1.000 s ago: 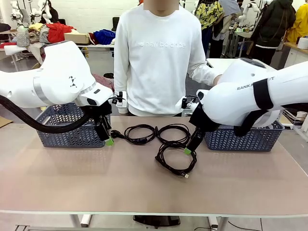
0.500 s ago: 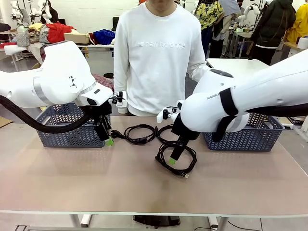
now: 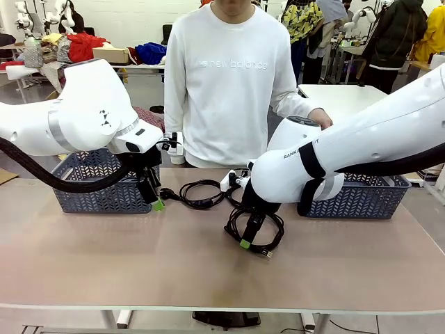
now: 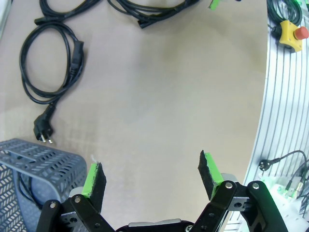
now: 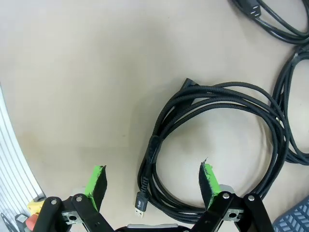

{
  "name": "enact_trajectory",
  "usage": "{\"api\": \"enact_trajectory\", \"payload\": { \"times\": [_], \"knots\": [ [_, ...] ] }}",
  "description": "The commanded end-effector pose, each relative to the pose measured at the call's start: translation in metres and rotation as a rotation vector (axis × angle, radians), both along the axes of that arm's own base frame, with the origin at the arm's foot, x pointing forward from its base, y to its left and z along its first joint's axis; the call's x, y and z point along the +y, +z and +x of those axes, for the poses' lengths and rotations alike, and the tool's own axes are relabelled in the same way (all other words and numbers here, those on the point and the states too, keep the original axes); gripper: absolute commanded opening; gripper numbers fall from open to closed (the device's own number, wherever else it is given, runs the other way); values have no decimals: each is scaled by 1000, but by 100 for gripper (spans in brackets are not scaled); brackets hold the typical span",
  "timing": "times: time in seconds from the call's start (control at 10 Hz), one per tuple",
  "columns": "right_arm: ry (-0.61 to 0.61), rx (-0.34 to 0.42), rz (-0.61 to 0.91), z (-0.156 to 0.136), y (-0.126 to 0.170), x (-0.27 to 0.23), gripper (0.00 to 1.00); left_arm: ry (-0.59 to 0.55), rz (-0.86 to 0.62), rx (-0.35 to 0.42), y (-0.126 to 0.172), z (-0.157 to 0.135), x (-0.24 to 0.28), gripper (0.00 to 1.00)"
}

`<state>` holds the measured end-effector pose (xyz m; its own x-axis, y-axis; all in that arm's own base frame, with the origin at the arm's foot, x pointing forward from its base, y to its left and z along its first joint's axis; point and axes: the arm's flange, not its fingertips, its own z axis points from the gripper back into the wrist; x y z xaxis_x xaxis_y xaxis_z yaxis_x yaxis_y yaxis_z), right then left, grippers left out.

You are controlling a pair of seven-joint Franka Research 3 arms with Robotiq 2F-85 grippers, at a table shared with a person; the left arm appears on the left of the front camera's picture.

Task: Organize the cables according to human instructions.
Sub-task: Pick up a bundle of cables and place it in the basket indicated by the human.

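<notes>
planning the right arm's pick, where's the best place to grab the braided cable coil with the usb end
Take the braided coil at the arc beside its USB plug, where the strands run bundled, from straight above with the jaws across them. It lies flat on the table, under the open right gripper.

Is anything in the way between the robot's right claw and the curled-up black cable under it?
No, nothing that I can see. The right gripper is open right over the coiled cable, and another black cable lies beside it.
</notes>
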<state>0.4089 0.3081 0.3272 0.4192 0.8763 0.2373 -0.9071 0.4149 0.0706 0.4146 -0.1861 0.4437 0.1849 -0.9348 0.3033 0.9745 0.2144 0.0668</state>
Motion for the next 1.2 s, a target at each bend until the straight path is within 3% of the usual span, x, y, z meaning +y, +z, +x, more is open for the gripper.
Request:
{"api": "enact_trajectory", "payload": {
  "times": [0.0, 1.0, 1.1],
  "knots": [
    [-22, -10, -26, 7, 0, 11, 100, 3, 1, 3, 1, -1, 2, 100],
    [4, 38, -74, 10, -22, 25, 100, 3, 1, 3, 1, -1, 2, 100],
    [0, 39, -86, 11, -22, 26, 80, 3, 1, 3, 1, -1, 2, 100]
  ]
}}
